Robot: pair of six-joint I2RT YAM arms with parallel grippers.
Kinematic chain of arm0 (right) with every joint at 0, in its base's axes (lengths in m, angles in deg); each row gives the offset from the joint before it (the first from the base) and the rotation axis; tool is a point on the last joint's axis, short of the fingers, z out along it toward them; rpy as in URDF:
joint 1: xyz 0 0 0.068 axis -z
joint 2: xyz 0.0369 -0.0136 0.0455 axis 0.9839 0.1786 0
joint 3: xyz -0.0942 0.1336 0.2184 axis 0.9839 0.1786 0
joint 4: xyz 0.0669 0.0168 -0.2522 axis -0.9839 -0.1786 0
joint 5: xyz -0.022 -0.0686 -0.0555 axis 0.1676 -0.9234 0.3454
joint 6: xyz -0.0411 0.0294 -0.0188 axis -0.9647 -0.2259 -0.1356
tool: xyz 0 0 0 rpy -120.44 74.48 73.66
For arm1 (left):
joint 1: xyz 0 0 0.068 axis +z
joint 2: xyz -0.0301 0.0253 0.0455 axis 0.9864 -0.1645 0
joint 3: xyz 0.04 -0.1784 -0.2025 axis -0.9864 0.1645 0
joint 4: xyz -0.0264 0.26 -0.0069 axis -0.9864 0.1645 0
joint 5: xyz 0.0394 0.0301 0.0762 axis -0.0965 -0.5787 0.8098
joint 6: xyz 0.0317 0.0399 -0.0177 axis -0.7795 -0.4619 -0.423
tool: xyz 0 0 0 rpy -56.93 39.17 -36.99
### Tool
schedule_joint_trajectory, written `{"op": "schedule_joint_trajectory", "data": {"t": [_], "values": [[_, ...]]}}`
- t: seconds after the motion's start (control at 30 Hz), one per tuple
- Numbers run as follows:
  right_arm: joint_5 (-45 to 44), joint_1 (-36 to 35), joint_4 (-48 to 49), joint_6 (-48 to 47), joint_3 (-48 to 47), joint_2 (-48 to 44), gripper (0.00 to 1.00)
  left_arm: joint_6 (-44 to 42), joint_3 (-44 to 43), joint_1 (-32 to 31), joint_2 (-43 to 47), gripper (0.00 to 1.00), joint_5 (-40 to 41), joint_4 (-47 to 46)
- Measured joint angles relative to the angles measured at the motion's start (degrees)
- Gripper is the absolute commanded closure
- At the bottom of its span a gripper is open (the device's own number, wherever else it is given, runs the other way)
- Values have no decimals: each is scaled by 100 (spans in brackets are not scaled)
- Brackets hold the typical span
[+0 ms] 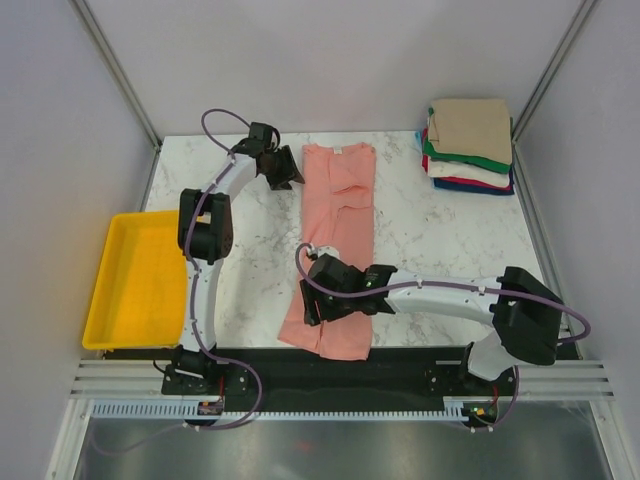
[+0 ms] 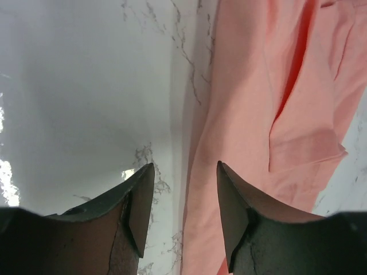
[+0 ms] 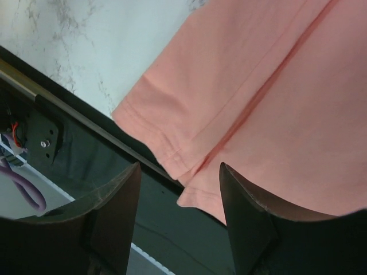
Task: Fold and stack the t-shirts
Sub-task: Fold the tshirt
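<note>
A salmon-pink t-shirt (image 1: 338,230) lies on the marble table, folded lengthwise into a long strip, collar at the far end and hem hanging over the near edge. My left gripper (image 1: 285,172) is open and empty beside the shirt's far left edge (image 2: 229,143). My right gripper (image 1: 315,305) is open and empty over the shirt's near left hem corner (image 3: 172,143). A stack of folded t-shirts (image 1: 470,145), tan on top, then green, white, red and blue, sits at the far right.
A yellow plastic tray (image 1: 135,280) stands at the table's left edge. The black front rail (image 1: 400,365) runs under the shirt's hem and shows in the right wrist view (image 3: 114,172). Grey walls enclose the table.
</note>
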State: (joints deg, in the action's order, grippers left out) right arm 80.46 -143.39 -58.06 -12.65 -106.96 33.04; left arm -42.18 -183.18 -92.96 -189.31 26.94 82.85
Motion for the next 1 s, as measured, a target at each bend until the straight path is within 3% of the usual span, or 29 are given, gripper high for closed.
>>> {"op": "schedule_joint_trajectory", "data": {"t": [0.23,0.67,1.0], "values": [[-240,-581,-22,332,-160,439,42,-120,-57,-20,-181,48,-603,-140],[-417,-715,-98,496,-225,992,59,-120,-57,-20,-339,63,-1115,-407],[-527,-737,-98,487,-293,1075,76,-120,-57,-17,-367,69,-1158,-433]]}}
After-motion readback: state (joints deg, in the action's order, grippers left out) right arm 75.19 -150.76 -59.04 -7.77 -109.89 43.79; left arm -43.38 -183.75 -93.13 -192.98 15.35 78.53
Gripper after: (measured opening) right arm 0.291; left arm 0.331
